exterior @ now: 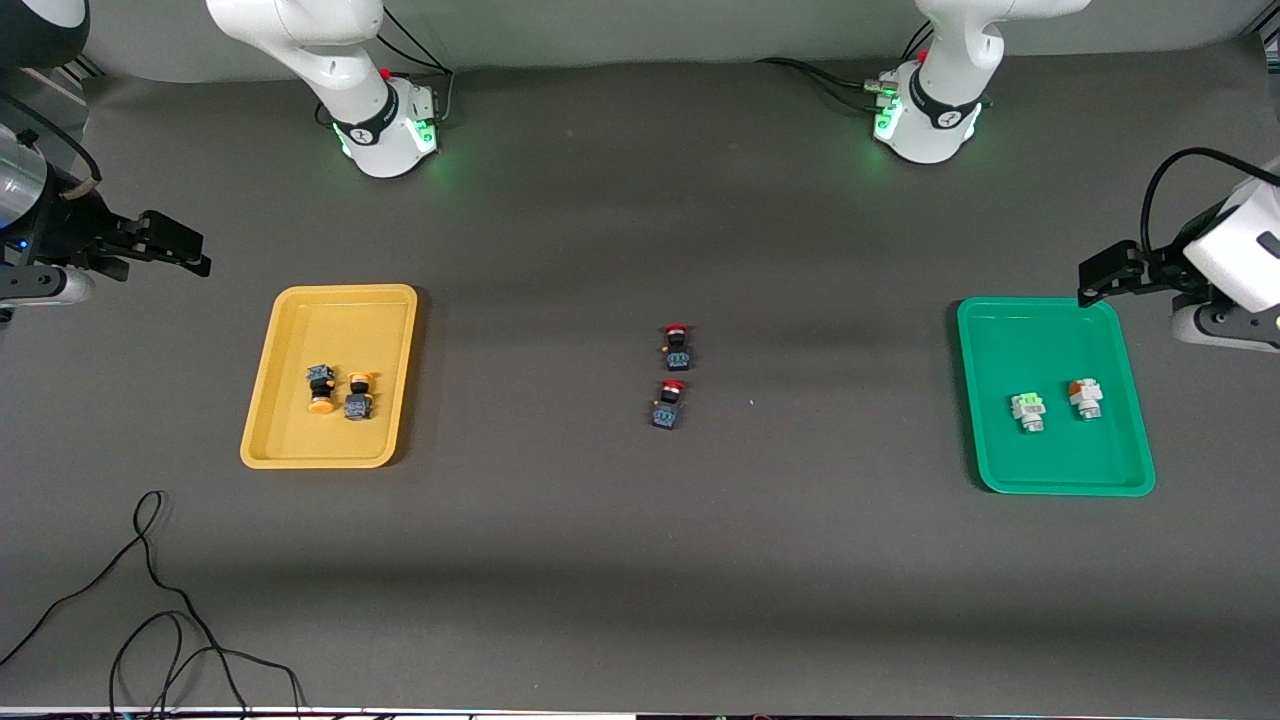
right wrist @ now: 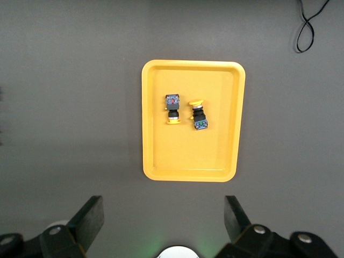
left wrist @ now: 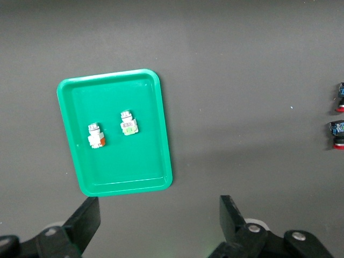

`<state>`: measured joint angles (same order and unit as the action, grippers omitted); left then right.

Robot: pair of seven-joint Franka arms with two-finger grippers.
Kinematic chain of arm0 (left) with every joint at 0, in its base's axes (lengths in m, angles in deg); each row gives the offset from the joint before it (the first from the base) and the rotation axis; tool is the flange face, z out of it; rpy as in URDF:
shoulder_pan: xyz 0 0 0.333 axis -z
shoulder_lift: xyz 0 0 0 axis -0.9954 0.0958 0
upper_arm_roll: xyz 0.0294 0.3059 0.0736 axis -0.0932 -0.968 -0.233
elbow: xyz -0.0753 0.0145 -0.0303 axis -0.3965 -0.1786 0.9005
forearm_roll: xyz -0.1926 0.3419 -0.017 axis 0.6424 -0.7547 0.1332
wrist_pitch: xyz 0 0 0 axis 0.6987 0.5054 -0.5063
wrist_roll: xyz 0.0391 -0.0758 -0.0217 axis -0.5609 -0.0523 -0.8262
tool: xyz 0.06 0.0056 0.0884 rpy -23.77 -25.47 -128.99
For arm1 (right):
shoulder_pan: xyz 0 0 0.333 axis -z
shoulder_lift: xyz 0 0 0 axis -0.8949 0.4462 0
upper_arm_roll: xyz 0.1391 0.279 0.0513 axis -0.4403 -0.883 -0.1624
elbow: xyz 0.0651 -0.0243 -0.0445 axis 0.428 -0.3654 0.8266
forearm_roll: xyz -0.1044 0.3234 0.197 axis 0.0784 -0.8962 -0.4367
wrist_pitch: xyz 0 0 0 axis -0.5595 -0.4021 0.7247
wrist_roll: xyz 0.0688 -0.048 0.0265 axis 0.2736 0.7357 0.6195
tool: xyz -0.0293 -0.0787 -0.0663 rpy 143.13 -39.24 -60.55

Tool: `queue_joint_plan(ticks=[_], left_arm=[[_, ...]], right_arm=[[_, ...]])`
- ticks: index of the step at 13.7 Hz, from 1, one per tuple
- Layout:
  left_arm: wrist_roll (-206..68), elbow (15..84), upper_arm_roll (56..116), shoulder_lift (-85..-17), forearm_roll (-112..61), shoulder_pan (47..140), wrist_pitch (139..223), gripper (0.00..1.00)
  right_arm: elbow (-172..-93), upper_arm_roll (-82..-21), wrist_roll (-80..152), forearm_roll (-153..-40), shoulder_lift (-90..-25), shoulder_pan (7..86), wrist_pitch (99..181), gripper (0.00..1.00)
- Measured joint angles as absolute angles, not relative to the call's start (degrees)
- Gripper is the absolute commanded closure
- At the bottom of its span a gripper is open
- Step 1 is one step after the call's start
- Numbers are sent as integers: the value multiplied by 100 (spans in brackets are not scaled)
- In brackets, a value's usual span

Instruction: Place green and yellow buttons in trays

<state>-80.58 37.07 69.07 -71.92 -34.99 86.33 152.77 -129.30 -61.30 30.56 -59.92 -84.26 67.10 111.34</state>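
The yellow tray (exterior: 340,320) holds two orange-yellow capped buttons (exterior: 320,388) (exterior: 359,394), lying side by side. They also show in the right wrist view (right wrist: 172,108) (right wrist: 198,115) on that tray (right wrist: 188,156). The green tray (exterior: 1040,340) holds the green-topped button (exterior: 1029,411) and the orange-marked button (exterior: 1084,398). In the left wrist view these are the green-topped one (left wrist: 128,122) and the orange-marked one (left wrist: 95,136) in the tray (left wrist: 115,161). My left gripper (exterior: 1095,283) (left wrist: 159,212) is open and empty, up beside the green tray. My right gripper (exterior: 185,250) (right wrist: 164,215) is open and empty, up beside the yellow tray.
Two red-capped dark buttons (exterior: 677,346) (exterior: 669,403) lie on the dark mat at mid-table, between the trays. They show at the edge of the left wrist view (left wrist: 338,97) (left wrist: 337,134). A loose black cable (exterior: 150,600) lies near the front edge at the right arm's end.
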Motion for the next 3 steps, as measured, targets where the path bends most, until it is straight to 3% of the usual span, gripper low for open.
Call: queue_joint_plan(ticks=[3], left_arm=[[-8058,3706,6906,-7180,-3499,8633,15283,1]], right_arm=[[-12931,-6125,3056,-5992,-8426,6710,11134,1]])
